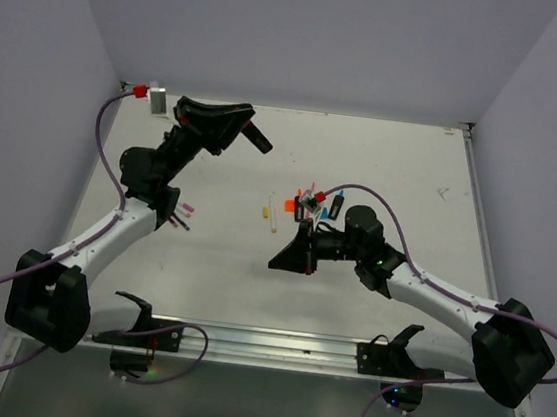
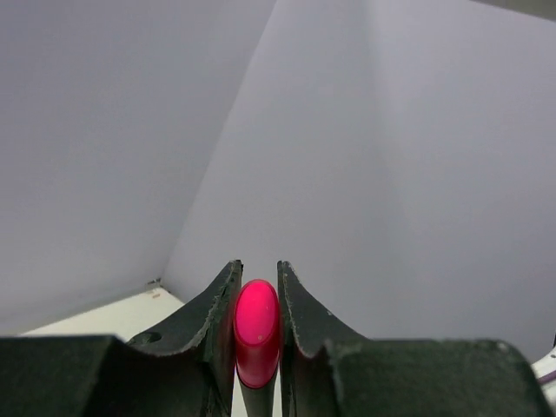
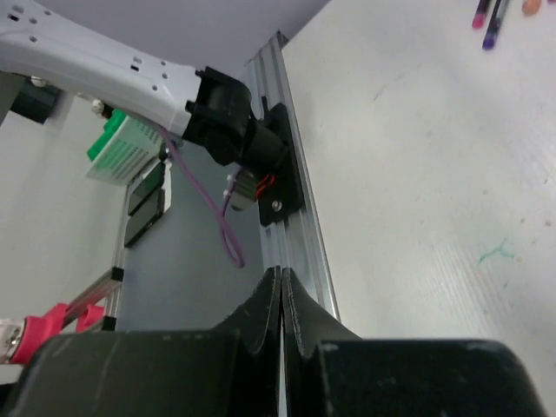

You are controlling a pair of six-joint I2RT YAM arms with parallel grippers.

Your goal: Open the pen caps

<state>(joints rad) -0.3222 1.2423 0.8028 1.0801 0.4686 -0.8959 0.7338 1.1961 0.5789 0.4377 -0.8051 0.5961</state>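
Observation:
My left gripper (image 1: 260, 140) is raised high over the far left of the table. In the left wrist view this gripper (image 2: 259, 291) is shut on a pink cap (image 2: 257, 332), whose rounded end points at the camera. A dark pen body shows just below the cap. My right gripper (image 1: 276, 261) is shut and empty. It hovers low near the table's middle and points toward the left. A cluster of pens and caps (image 1: 311, 206) lies behind it, with a loose orange cap (image 1: 287, 207) and a yellowish cap (image 1: 266, 210) beside them.
Four thin pens with pink, red and dark ends (image 1: 185, 214) lie by the left arm's elbow; they also show in the right wrist view (image 3: 486, 19). A pale pen (image 1: 274, 224) lies left of the cluster. Grey walls enclose the table, and an aluminium rail (image 1: 273, 344) runs along the near edge.

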